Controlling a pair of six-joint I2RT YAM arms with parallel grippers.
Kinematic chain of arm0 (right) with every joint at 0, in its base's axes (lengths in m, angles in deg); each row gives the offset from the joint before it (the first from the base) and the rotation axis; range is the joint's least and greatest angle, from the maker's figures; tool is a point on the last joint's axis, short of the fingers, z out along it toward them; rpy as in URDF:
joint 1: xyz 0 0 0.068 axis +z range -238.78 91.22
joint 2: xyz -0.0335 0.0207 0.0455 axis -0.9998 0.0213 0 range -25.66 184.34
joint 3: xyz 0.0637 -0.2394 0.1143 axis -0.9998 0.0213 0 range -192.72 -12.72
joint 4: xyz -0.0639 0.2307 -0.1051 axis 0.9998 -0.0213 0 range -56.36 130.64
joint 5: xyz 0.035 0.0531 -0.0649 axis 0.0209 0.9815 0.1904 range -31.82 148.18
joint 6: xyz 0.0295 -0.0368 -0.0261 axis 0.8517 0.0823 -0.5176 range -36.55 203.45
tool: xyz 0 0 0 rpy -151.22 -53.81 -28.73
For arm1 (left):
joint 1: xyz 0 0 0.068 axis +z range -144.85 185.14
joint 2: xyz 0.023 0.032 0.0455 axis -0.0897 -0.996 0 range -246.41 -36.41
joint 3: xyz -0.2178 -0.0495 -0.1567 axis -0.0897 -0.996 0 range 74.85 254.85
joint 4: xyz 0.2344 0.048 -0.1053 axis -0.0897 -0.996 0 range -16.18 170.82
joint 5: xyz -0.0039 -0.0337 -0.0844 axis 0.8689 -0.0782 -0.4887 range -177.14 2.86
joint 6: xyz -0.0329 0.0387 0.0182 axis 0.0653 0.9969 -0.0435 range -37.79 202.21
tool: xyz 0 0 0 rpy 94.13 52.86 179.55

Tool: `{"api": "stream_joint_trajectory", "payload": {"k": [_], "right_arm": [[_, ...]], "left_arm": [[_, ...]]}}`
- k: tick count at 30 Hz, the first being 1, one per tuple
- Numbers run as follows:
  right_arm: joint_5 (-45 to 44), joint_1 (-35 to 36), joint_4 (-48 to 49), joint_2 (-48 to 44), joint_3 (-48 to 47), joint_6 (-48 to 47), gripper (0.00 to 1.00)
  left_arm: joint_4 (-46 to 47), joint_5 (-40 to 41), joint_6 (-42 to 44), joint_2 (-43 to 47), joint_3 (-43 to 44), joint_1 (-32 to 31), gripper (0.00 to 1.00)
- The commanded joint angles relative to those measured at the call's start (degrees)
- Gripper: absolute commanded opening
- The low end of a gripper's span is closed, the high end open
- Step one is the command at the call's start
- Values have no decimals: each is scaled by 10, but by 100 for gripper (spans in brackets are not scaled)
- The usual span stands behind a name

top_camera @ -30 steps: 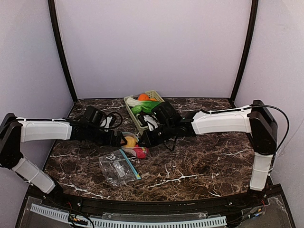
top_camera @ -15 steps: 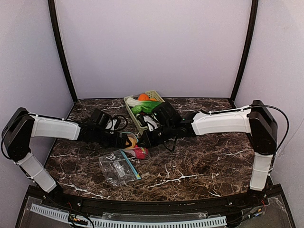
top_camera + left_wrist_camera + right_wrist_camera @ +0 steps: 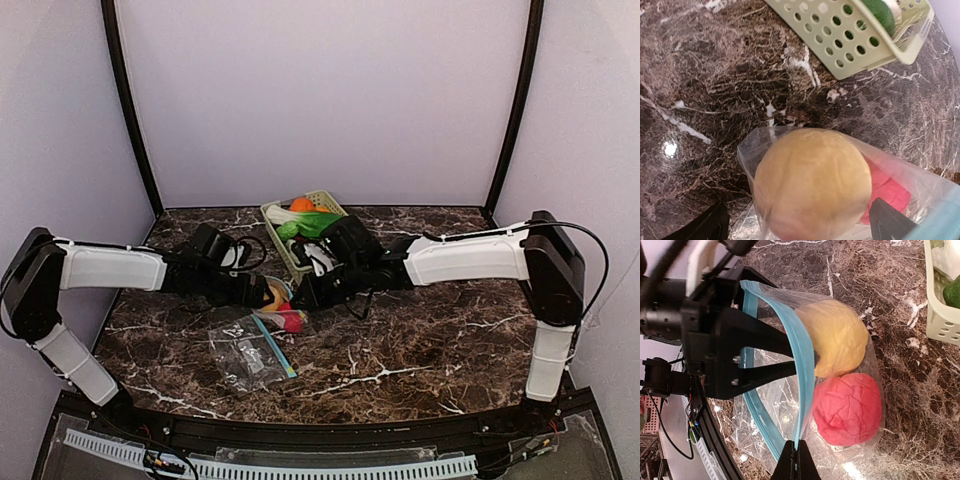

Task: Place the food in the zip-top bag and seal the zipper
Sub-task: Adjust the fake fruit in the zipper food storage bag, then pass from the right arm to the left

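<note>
From above, we see the left gripper (image 3: pixel 264 293) and right gripper (image 3: pixel 301 297) meeting at the bag (image 3: pixel 285 316), near the basket (image 3: pixel 275 228).

Left wrist: our fingers (image 3: pixel 710 227) spread wide either side of the peach (image 3: pixel 812 182), gripping nothing. The apple (image 3: pixel 887 192) sits beside it, both bagged.

Right wrist: our jaws pinch shut on the zipper (image 3: pixel 802 365).

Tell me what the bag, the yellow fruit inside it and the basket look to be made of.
The bag: thin clear plastic film, glossy and crinkled, see-through to the food inside. The yellow fruit: probably soft foam or rubbery plastic, matte, with finely wrinkled skin. The basket: rigid moulded plastic, pale green, smooth, with even round holes.
</note>
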Motion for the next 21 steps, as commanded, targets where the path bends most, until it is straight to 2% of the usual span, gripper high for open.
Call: {"api": "stream_joint_trajectory", "payload": {"k": [1, 7, 12, 14, 18, 21], "right_arm": [[-9, -4, 7, -26, 8, 12, 0], [-3, -4, 8, -26, 9, 13, 0], [1, -5, 8, -28, 9, 9, 0], [2, -5, 8, -29, 10, 9, 0], [4, -4, 9, -30, 13, 9, 0], [5, -4, 8, -31, 14, 9, 0]], "left_arm": [[-47, 8, 15, 81, 29, 2, 99], [-117, 25, 42, 124, 37, 3, 99], [-139, 51, 59, 128, 33, 4, 98], [-138, 41, 63, 126, 34, 4, 93], [-136, 29, 72, 123, 35, 4, 75], [-136, 29, 80, 122, 36, 4, 67]]}}
